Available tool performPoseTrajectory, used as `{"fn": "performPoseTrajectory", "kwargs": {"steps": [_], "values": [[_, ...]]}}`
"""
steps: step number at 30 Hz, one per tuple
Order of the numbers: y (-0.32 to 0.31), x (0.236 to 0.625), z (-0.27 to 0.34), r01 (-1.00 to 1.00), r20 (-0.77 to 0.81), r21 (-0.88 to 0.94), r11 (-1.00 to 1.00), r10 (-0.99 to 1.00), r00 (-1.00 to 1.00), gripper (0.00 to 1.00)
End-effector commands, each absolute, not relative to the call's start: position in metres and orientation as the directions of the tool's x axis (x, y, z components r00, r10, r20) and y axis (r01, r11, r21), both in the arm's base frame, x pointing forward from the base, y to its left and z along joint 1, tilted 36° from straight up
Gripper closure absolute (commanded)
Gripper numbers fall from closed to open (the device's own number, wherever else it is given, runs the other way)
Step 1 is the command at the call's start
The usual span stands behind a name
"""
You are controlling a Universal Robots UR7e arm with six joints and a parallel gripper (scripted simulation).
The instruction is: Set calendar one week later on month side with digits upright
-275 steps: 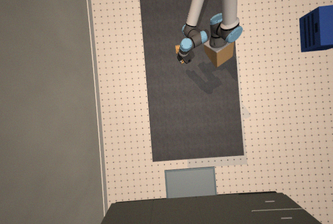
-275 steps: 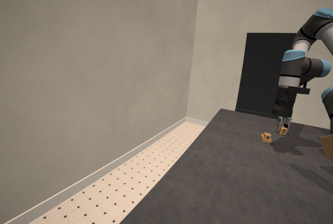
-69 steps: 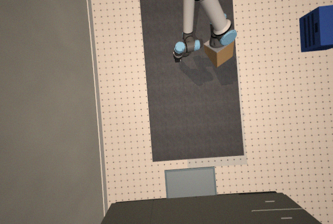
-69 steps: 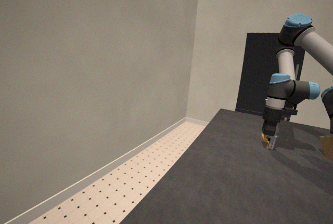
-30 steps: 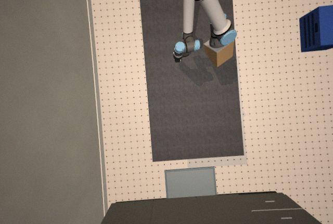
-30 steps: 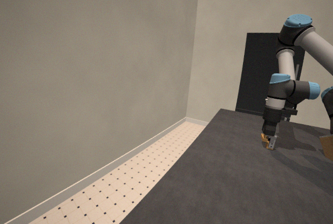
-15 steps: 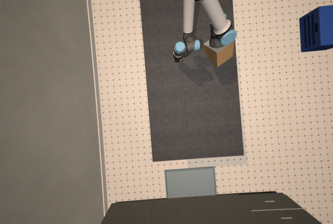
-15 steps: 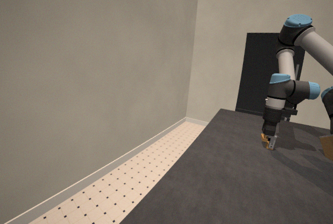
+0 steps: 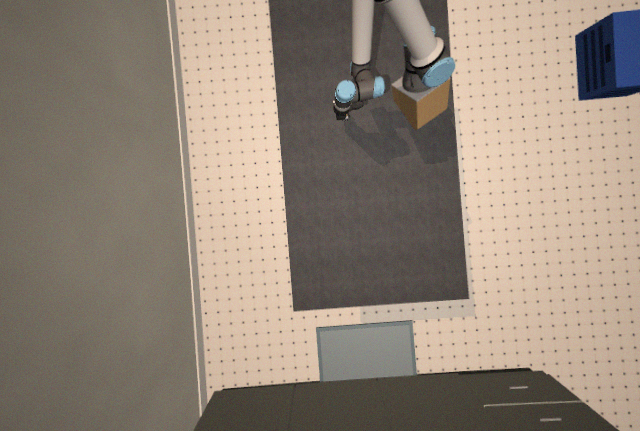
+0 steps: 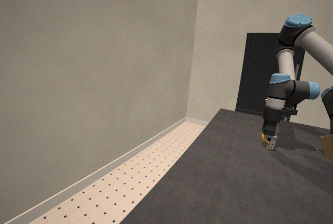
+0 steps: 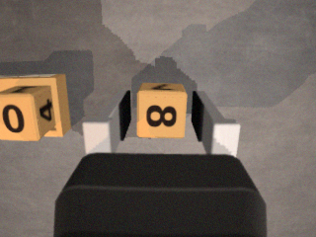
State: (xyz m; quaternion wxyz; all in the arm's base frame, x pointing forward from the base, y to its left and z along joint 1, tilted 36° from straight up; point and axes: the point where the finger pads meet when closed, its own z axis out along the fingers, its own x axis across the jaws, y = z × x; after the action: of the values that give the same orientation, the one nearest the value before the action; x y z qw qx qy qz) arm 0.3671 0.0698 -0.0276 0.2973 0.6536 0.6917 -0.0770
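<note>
In the wrist view an orange cube (image 11: 161, 118) lies on the table top with a black 8 on its upper face, the digit turned sideways. My gripper (image 11: 161, 106) (image 10: 269, 148) is open around it, with a gap between the cube and each finger. At the left edge of the wrist view a second orange cube (image 11: 27, 115) shows a 0 and a 4. It is in or on the orange tray (image 11: 61, 106), which is cut off by the frame. The month's name does not show. In the top view the cubes are hidden or too small to tell.
The dark table top (image 9: 372, 240) (image 10: 215, 178) lies under the arm. A box-shaped orange-brown block (image 9: 417, 110) (image 10: 328, 146) stands under the arm's base. A blue cabinet (image 9: 625, 51) stands on the floor beyond the table. The tray with the second cube is close beside my left finger in the wrist view.
</note>
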Motion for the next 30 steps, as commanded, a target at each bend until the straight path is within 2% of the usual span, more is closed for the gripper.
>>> {"fn": "performPoseTrajectory", "kwargs": {"steps": [1, 13, 30], "values": [[0.070, 0.367, -0.027, 0.950, -0.512, 0.283, 0.134, 0.859, 0.031, 0.13], [0.074, 0.365, -0.022, 0.950, -0.512, 0.283, 0.134, 0.859, 0.031, 0.13], [0.101, 0.348, 0.024, 0.950, -0.512, 0.283, 0.134, 0.859, 0.031, 0.13]]}}
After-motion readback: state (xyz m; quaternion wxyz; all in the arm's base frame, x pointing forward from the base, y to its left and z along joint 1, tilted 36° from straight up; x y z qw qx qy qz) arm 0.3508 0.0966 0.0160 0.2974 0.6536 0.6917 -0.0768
